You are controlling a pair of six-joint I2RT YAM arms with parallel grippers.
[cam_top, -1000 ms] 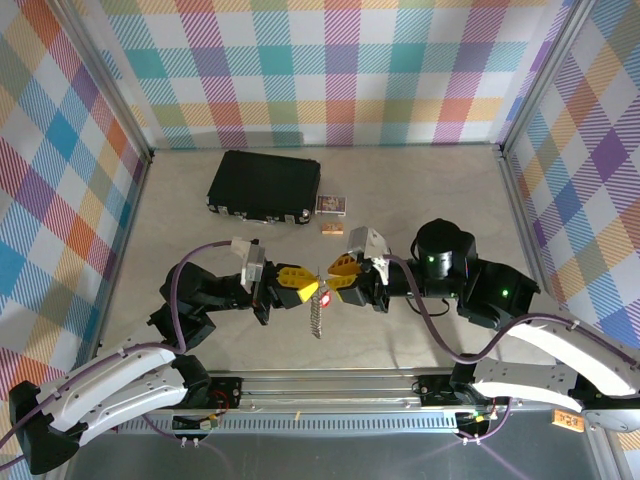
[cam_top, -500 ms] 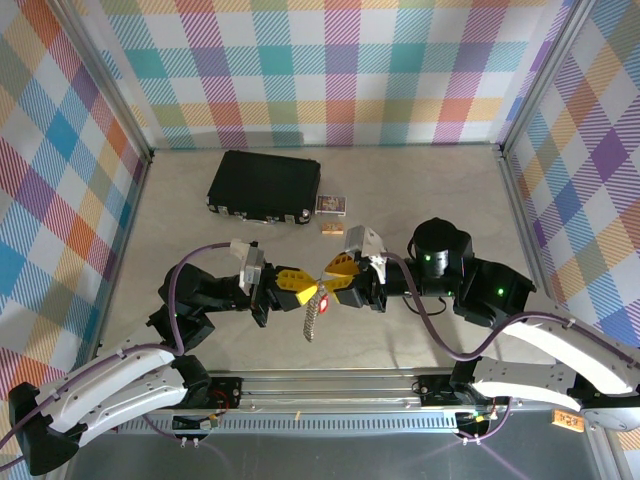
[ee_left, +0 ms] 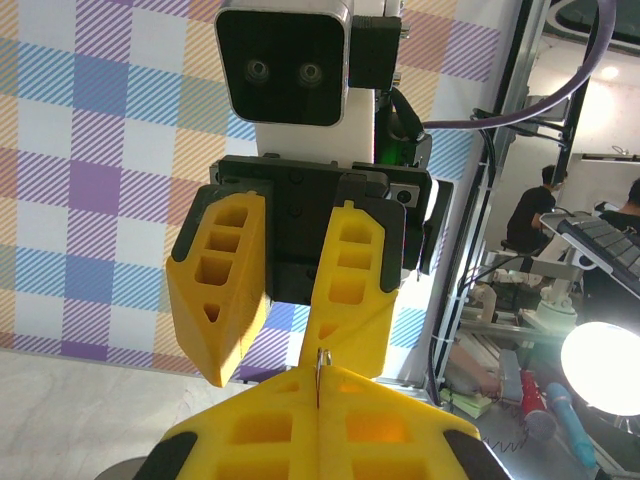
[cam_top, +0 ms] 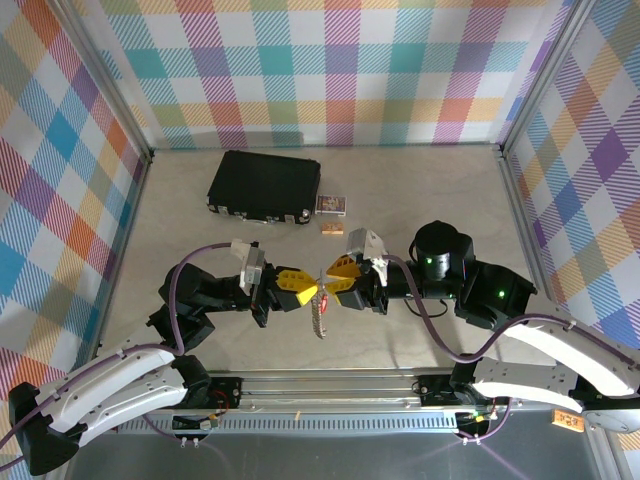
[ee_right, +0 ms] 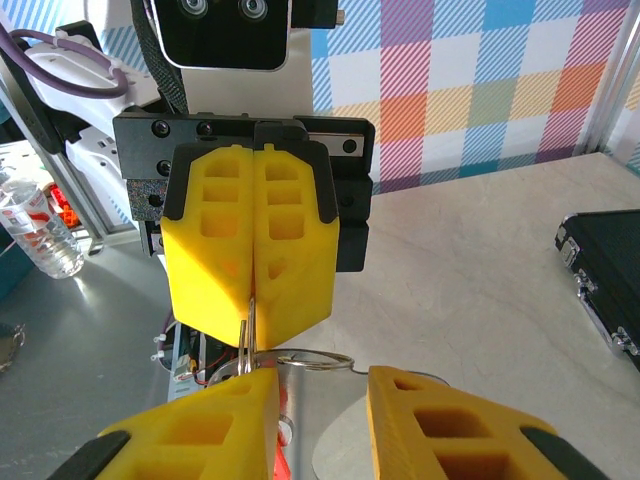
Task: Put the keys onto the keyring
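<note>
Left gripper (cam_top: 312, 290) clamped on the keyring (cam_top: 324, 296) above the table's near edge, I see the keys (cam_top: 319, 320) dangling straight below it, my right gripper (cam_top: 332, 281) facing it tip to tip, jaws slightly parted beside the ring.

No writing is clear enough to read. The small card box (cam_top: 332, 205) just right of the black case (cam_top: 264, 186) bears print too small to make out; likewise the orange tag (cam_top: 567, 421) far right of it.
</note>
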